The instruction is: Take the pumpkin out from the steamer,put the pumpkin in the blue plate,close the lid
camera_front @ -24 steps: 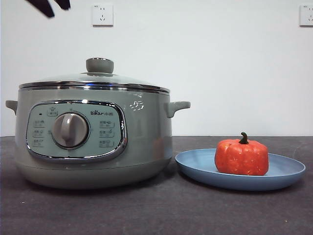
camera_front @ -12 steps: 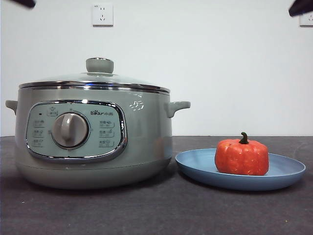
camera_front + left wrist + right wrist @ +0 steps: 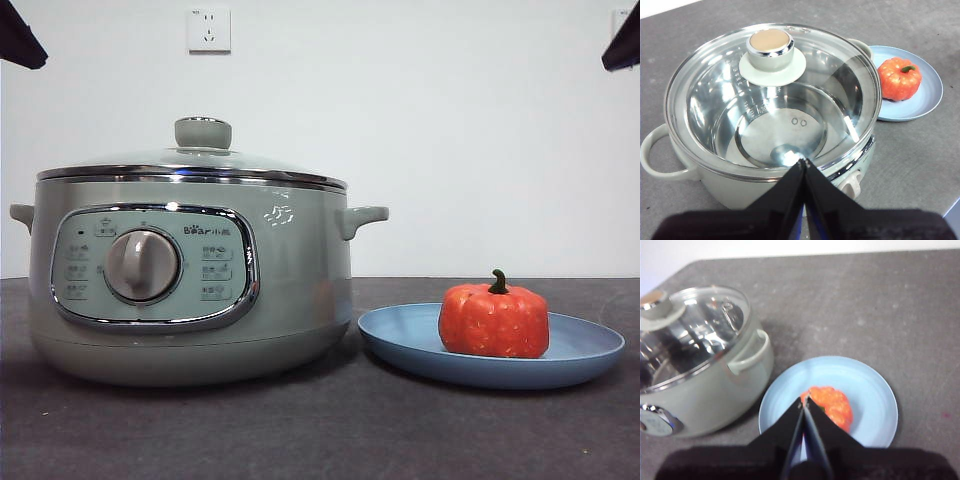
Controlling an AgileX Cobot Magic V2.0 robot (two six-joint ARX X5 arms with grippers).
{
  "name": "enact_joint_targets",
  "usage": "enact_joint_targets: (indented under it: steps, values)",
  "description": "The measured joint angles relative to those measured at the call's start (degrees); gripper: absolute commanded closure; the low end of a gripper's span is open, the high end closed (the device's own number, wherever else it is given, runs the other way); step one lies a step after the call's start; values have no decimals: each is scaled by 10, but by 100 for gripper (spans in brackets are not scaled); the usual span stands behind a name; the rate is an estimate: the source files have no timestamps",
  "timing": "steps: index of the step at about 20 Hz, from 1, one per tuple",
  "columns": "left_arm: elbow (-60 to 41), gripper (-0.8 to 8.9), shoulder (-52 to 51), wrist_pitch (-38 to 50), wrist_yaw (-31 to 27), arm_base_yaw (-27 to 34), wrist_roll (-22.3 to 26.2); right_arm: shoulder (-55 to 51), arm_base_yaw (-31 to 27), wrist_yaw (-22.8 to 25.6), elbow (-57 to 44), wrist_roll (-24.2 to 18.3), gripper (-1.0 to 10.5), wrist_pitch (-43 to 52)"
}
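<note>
The sage-green steamer [image 3: 190,285] stands on the left of the table with the glass lid [image 3: 195,162] seated on it. The pot looks empty through the lid [image 3: 772,90]. The orange pumpkin [image 3: 494,320] sits upright on the blue plate [image 3: 590,350] to the steamer's right. My left gripper [image 3: 803,162] is shut and empty, high above the steamer's front rim [image 3: 765,172]. My right gripper [image 3: 804,401] is shut and empty, high above the pumpkin [image 3: 832,407] and the plate [image 3: 870,405]. In the front view the arms show only as black tips at the top corners.
The dark grey table [image 3: 320,430] stretches in front of the pot and plate. A white wall with power sockets [image 3: 209,30] stands behind. The steamer's side handle [image 3: 360,218] points toward the plate.
A black arm tip at the top left has shifted to the corner edge. Another tip has come into the top right corner. Steamer, lid, pumpkin and plate have not moved.
</note>
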Motion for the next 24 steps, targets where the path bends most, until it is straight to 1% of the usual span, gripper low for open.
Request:
enact_joint_targets:
  steps: [9, 11, 12, 15, 18, 21, 24]
  values:
    - [0, 817, -2, 0, -1, -1, 0, 0, 0, 0, 0, 2, 946, -20]
    - [0, 817, -44, -13, 1, 2, 0, 0, 0, 0, 0, 2, 946, -20]
    - [0, 817, -86, -13, 5, 10, 0, 0, 0, 0, 0, 2, 946, -20]
    - [1, 817, -199, -12, 16, 72, -1, 0, 0, 0, 0, 2, 946, -24]
    - [-10, 817, -254, 1, 16, 160, -6, 0, 0, 0, 0, 2, 946, -24]
    - [-90, 816, -297, 53, 16, 247, -6, 0, 0, 0, 0, 2, 946, -24]
    - [-194, 816, -328, 121, 16, 283, -6, 0, 0, 0, 0, 2, 946, -24]
